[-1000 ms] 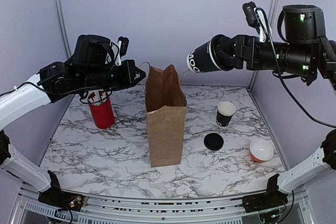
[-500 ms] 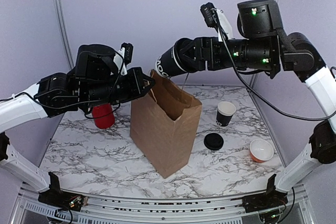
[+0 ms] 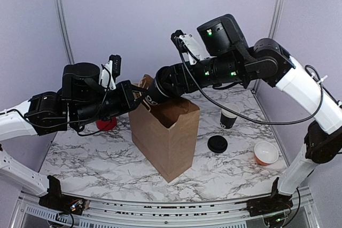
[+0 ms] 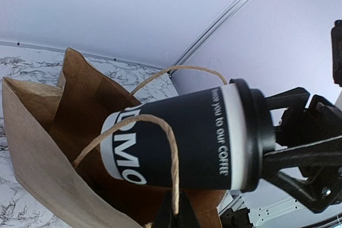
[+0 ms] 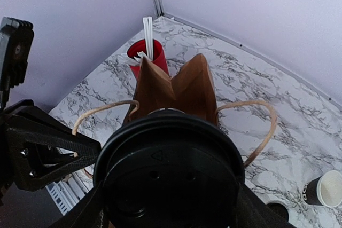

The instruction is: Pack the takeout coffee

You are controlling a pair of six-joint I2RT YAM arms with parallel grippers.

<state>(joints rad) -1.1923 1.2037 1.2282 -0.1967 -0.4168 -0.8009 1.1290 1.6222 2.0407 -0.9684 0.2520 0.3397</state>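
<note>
Centre frame, over the open paper bag (image 3: 168, 142), the takeout coffee (image 3: 155, 92) lies tilted, base at the bag's mouth, w/ right claw (image 3: 170, 83) gripping its lid end. Left claw (image 3: 133, 97), centre-left, is closed, pinching the twine handle (image 4: 160, 126). Bag stands on desk (image 3: 96, 158).

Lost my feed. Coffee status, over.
Right gripper clamped on lidded black paper cup, base at mouth of upright brown paper bag. Left gripper shut on bag's twine handle. Nothing blocking.
</note>
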